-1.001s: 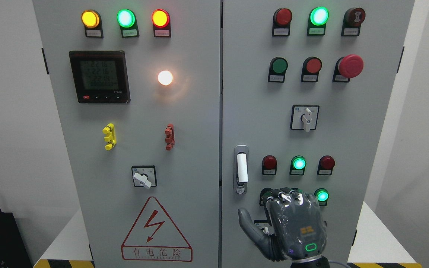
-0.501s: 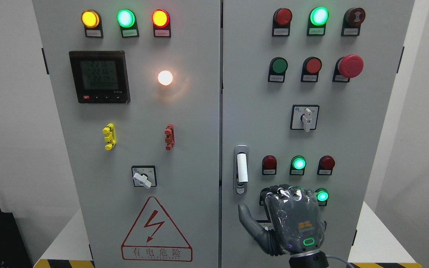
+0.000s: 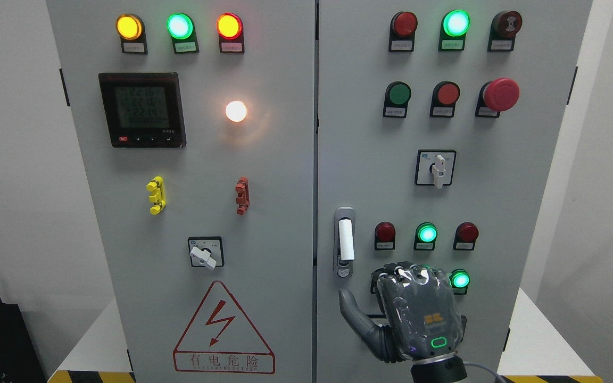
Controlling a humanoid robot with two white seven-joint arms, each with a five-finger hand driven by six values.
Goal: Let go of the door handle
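The door handle (image 3: 346, 239) is a white upright lever in a silver housing with a keyhole below it, near the left edge of the grey cabinet's right door (image 3: 359, 159). My right hand (image 3: 415, 311) comes up from the bottom edge, its back towards me. It sits below and to the right of the handle and is clear of it. Its thumb (image 3: 351, 314) sticks out to the left and its fingers bend loosely towards the panel, holding nothing. The hand hides some buttons in the bottom row. My left arm is out of view.
The right door carries red and green lamps, a red mushroom stop button (image 3: 500, 94) and a rotary switch (image 3: 436, 167). The left door (image 3: 205, 175) has a meter, lamps, a rotary switch and a warning triangle. The cabinet stands on a white table (image 3: 540, 346).
My right hand has risen a little and shifted slightly left, so more of its wrist shows. It stays off the handle. Nothing else has moved.
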